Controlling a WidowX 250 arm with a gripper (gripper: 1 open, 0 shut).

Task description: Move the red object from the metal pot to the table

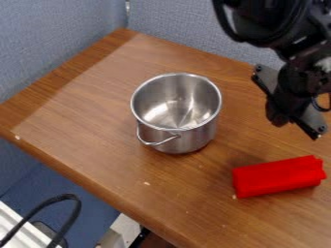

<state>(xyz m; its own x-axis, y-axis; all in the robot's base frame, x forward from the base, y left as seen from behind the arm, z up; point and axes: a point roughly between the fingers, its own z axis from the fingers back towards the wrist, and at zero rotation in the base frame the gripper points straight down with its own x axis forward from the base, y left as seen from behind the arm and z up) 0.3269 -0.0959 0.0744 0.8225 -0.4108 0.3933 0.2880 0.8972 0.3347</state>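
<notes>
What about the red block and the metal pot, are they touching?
Apart: the camera view shows bare wooden tabletop between the red block and the metal pot.

Bright red block, silver pot, brown wood-grain table.

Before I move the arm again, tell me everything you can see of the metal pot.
The metal pot is round, straight-sided and shiny like steel, with a rolled rim and a thin wire handle hanging against its near side. It stands upright and open on the wooden table, apart from the red block; nothing shows inside.
</notes>
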